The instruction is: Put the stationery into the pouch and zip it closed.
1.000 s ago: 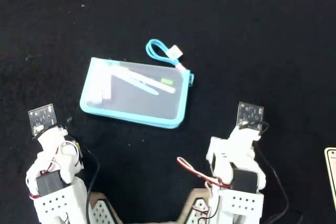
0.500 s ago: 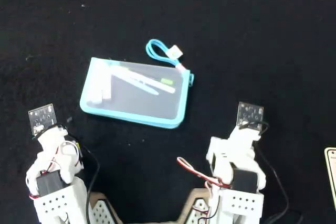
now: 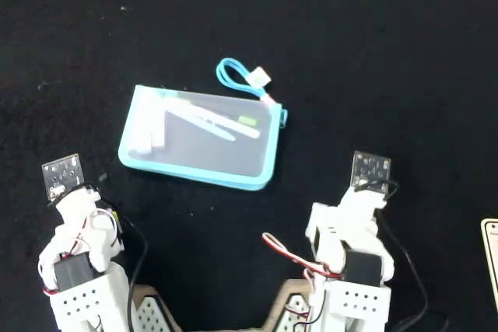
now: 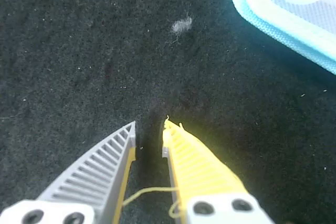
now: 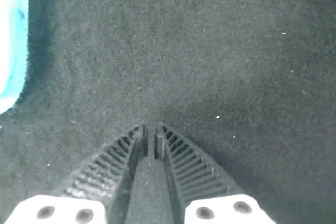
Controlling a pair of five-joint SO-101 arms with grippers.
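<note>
A translucent pouch (image 3: 198,139) with light blue trim lies flat on the black table, left of centre. Through its clear side I see white pens (image 3: 210,118) and a small white block (image 3: 148,141) inside. A blue strap loop (image 3: 233,75) with a white tag trails from the zip pull at the pouch's far right corner. My left gripper (image 4: 150,126) rests shut and holds nothing, a short way from the pouch's near corner (image 4: 278,22). My right gripper (image 5: 151,126) is shut and holds nothing too, with the pouch's blue edge (image 5: 10,51) off to one side.
Both arms sit folded at the table's near edge, the left arm (image 3: 78,231) and the right arm (image 3: 350,231). A white card (image 3: 490,250) shows at the right edge. A fleck of lint (image 4: 181,24) lies on the cloth near the pouch.
</note>
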